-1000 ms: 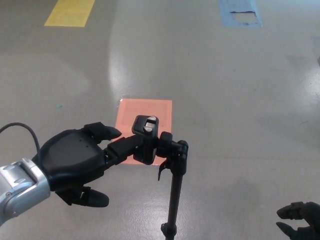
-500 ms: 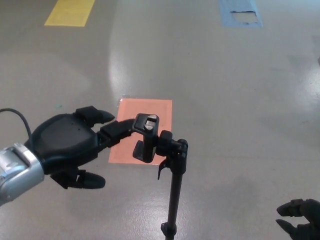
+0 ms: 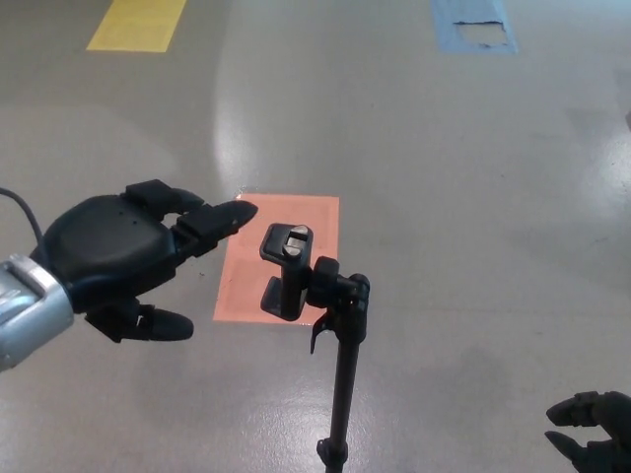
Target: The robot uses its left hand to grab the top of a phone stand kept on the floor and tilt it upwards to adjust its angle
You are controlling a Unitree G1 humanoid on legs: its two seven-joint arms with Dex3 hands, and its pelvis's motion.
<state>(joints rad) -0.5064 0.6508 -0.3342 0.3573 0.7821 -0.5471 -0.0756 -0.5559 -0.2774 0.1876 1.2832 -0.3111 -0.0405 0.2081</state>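
— Looking down from the head view, where does the left hand sit?

— It hangs above the grey floor with its fingers spread wide and holding nothing; the thumb points right, below the palm.

— And the phone stand?

— It stands upright just to the right of that hand, apart from it. Its clamp head is near the tip of the extended fingers, with a clear gap between them. The thin black pole drops from the clamp toward the bottom edge of the picture.

— What lies beneath?

— An orange mat on the floor, under and beyond the fingertips, partly covered by the clamp.

— Does the right hand show?

— Only at the lower right corner, far to the right of the stand. 2 fingers show, slightly parted, but whether it is open cannot be told.

— Anything further off?

— 1 yellow patch well ahead of the left hand, and 1 blue patch far right.
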